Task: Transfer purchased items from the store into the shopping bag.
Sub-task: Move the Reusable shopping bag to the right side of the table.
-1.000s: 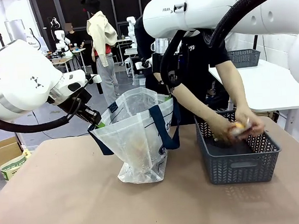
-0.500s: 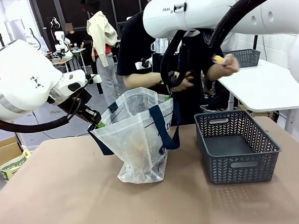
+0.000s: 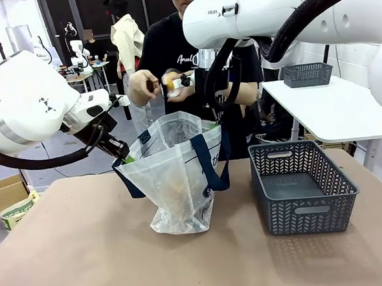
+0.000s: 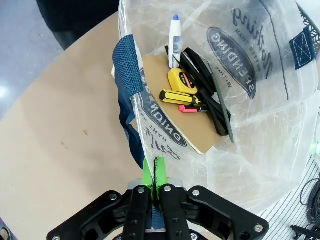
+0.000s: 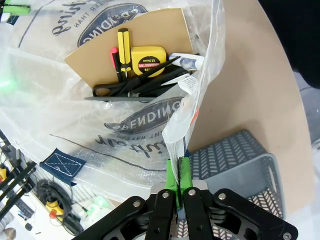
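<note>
Bag [image 3: 171, 183], one, upright, mouth upward; we see left gripper [image 4: 153, 167] and right gripper [image 5: 178, 169] each clamped on its rim; one basket [image 3: 305, 210] beside.

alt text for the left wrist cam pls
The left gripper pinches the edge of the shopping bag, looking down into its open mouth. Inside lie a yellow tape measure, a yellow-handled screwdriver, black scissors and a tan card. The brown table lies beside it.

Person's hands [image 3: 138, 88] out of the basket [image 3: 302, 194] — now above the bag [image 3: 173, 176], orange item [image 3: 169, 79] (small) in them
</note>
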